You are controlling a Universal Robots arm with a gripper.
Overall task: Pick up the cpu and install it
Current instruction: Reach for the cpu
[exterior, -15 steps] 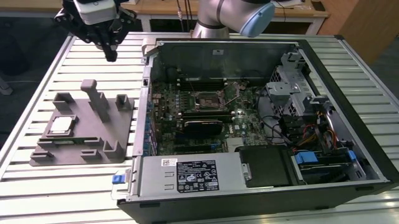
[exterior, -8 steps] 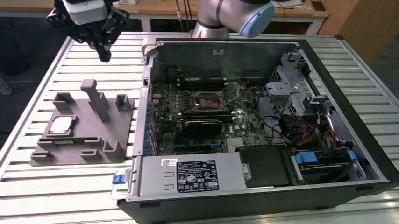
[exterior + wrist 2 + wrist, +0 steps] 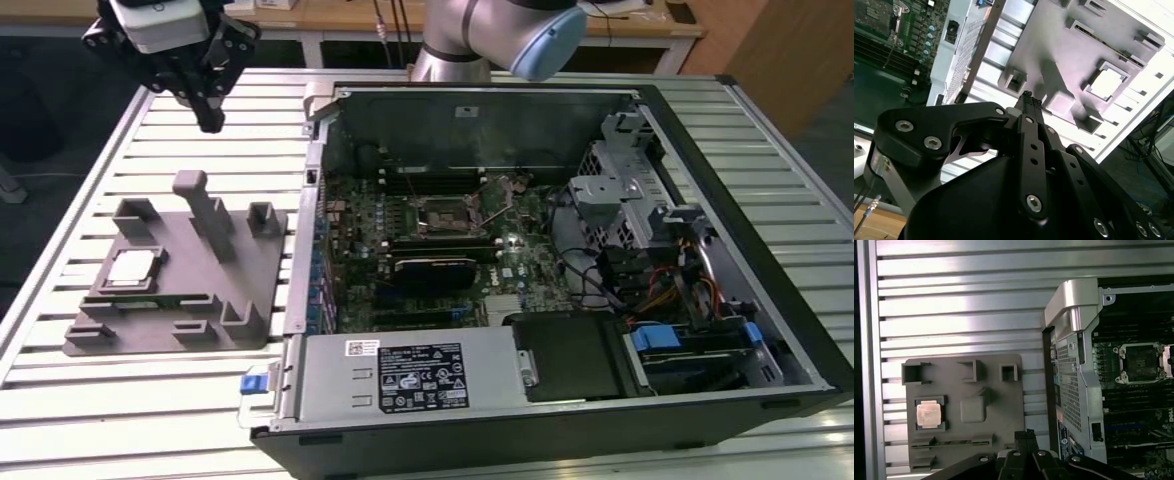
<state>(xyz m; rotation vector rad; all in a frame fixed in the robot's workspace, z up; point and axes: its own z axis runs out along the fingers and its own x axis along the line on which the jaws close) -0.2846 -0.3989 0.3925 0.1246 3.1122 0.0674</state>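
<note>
The cpu is a small square chip with a shiny metal top. It lies flat in a recess of the grey fixture tray on the exterior view's left. Both wrist views show the cpu in that recess. My gripper hangs high above the slatted table, beyond the tray's far end and well apart from the chip. Its fingertips meet with nothing between them. The empty motherboard socket sits inside the open computer case.
The open computer case fills the exterior view's right, with its metal wall close beside the tray. A tall post rises from the fixture tray. Cables and a drive cage crowd the case's far side.
</note>
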